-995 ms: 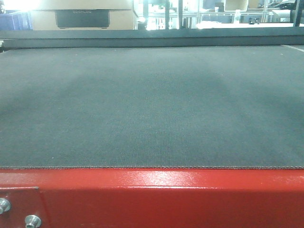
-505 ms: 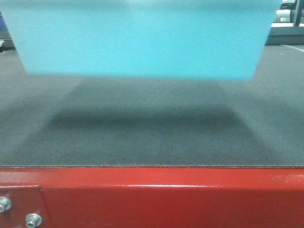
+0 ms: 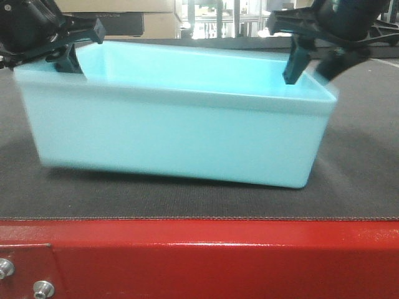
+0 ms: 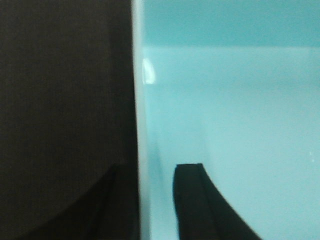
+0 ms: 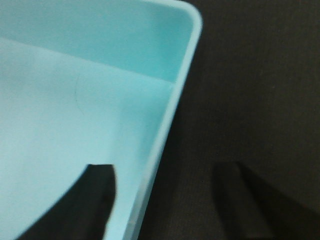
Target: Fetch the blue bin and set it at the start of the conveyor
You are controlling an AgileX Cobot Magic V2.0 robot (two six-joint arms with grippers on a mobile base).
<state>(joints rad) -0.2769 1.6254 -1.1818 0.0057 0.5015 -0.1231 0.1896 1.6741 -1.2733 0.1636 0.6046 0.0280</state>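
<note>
Now the bin [image 3: 174,134] sits on the belt [image 3: 187,199], just behind the red frame [image 3: 206,255], its left end tilted slightly up or blurred, so I cannot tell if it rests fully flat. My left claw [image 3: 62,47] straddles the left wall, one finger [image 4: 192,205] inside and one outside. The wall looks pinched, but I cannot tell for sure. My right claw [image 3: 312,62] straddles the right wall too, yet its fingers [image 5: 97,200] stand visibly clear of the rim, so it is spread. I judge the bin light, stiff and slick: smooth plastic, empty, thin-walled. The rolled rim at each short end is the sensible hold; squeezing mid-wall might flex it.
</note>
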